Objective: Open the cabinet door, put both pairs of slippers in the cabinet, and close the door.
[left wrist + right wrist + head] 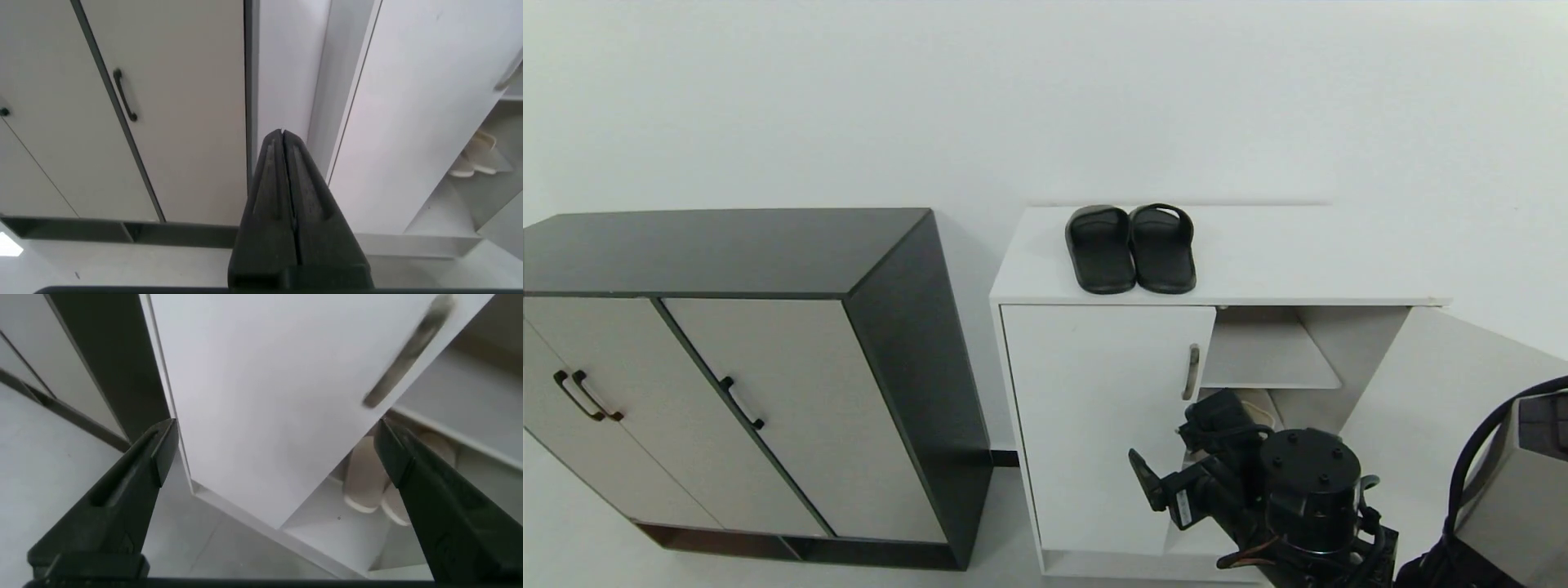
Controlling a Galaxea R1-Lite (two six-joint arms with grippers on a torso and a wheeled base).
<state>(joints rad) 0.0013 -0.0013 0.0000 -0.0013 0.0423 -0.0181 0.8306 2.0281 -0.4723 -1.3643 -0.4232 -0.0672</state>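
the white cabinet (1298, 253) stands open on its right side, and a pale pair of slippers (365, 480) lies on its lower shelf. the black pair (1131, 247) sits on the cabinet top, not yet stowed. the right end effector (274, 437) is spread wide and empty before the closed left door (1094, 408), probably freed to fetch the black pair. the left end effector (283, 140) is pinched closed on nothing, idle.

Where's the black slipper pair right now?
Head view: the black slippers sit side by side on top of the white cabinet, toward its left rear, directly above the closed left door.
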